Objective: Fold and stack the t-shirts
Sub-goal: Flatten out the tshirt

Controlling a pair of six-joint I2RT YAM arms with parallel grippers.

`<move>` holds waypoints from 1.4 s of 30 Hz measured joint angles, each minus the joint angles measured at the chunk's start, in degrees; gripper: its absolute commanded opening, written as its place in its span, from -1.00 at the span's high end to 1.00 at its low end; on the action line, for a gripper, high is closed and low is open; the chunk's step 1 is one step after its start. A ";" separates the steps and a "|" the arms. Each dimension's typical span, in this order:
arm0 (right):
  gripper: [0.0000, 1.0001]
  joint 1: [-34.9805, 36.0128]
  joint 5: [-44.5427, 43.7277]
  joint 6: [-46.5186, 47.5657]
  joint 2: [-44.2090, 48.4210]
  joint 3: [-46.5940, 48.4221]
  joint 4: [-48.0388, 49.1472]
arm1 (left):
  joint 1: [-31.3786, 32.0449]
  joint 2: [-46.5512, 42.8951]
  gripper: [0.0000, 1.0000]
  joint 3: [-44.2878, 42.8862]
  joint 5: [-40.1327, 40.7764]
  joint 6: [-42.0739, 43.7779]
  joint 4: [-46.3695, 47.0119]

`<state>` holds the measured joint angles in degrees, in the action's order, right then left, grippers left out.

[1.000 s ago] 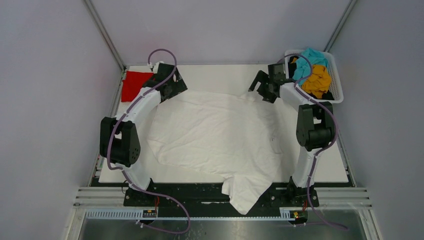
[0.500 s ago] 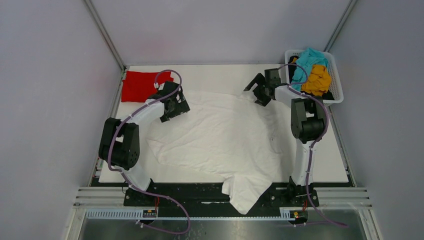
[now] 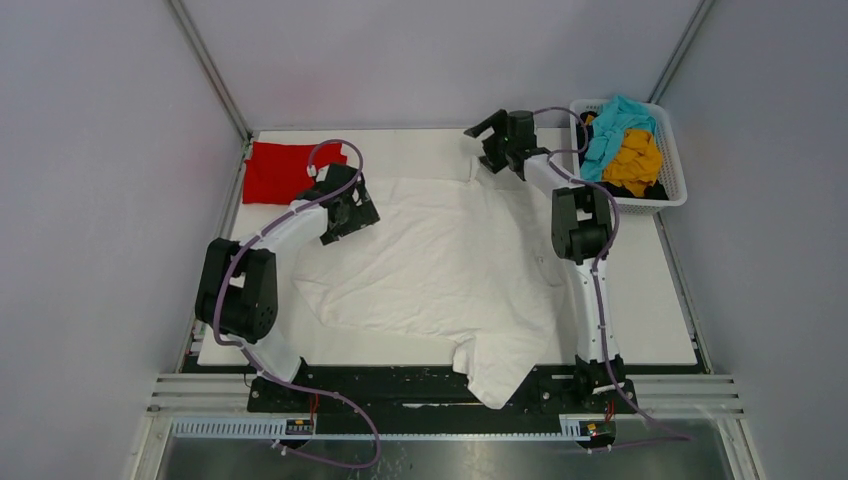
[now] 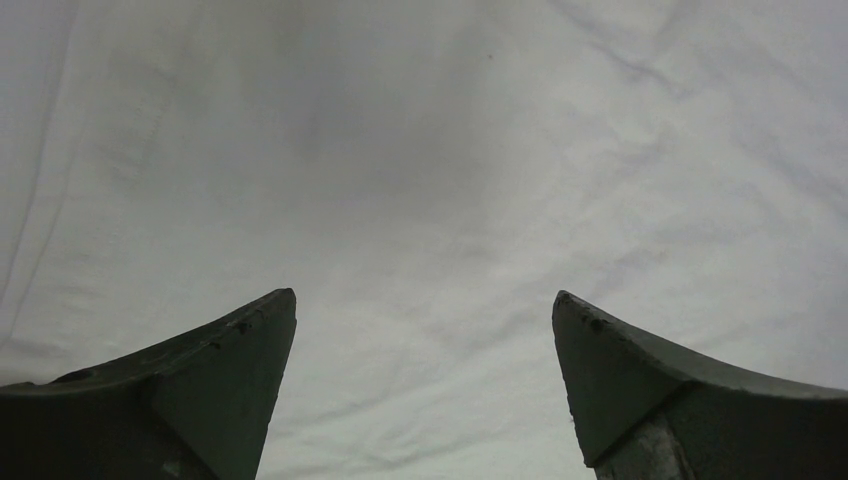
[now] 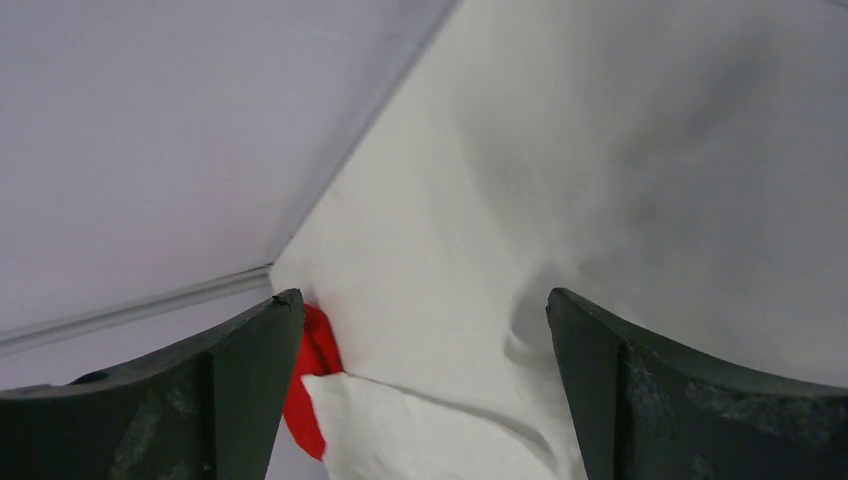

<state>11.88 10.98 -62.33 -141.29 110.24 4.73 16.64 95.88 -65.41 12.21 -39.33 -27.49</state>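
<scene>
A large white t-shirt point(image 3: 440, 265) lies spread over the middle of the table, its lower end hanging over the near edge. A red t-shirt point(image 3: 280, 170) lies folded at the back left. Teal point(image 3: 615, 125), mustard-yellow point(image 3: 635, 160) and black point(image 3: 655, 190) shirts are piled in the basket. My left gripper point(image 3: 355, 212) is open and empty over the white shirt's left upper edge; its wrist view point(image 4: 425, 300) shows only white cloth point(image 4: 420, 150). My right gripper point(image 3: 482, 140) is open and empty by the shirt's far edge. Its wrist view point(image 5: 425, 300) shows white cloth point(image 5: 650, 200) and the red shirt point(image 5: 312, 365).
A white lattice basket point(image 3: 675, 195) stands at the back right corner. Grey walls and metal frame posts close in the table on three sides. Bare white table point(image 3: 650, 300) shows to the right of the shirt.
My right gripper has swung left and back, from beside the basket to the shirt's far edge. My left gripper drew back off the red shirt. The white shirt has shifted a little toward the back.
</scene>
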 measured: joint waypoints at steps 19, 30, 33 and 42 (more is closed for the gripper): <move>-0.99 3.80 -5.57 12.26 4.37 3.10 -13.22 | 0.00 -5.86 -0.98 3.76 0.39 -0.74 -1.31; -0.99 3.76 -7.04 17.86 36.46 -35.91 -6.32 | 7.28 -11.96 -0.98 7.89 0.33 -5.64 -8.61; -0.99 3.76 -6.78 18.03 40.09 -43.95 -5.14 | 8.66 -12.63 -0.98 11.21 0.66 -7.85 -10.69; -0.99 3.48 -5.03 19.17 40.57 -53.96 -6.03 | 8.52 -13.53 -0.98 20.61 7.19 -15.82 -15.13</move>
<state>15.35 5.96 -43.16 -100.73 56.27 -1.30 25.17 82.35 -44.80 19.40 -55.16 -42.61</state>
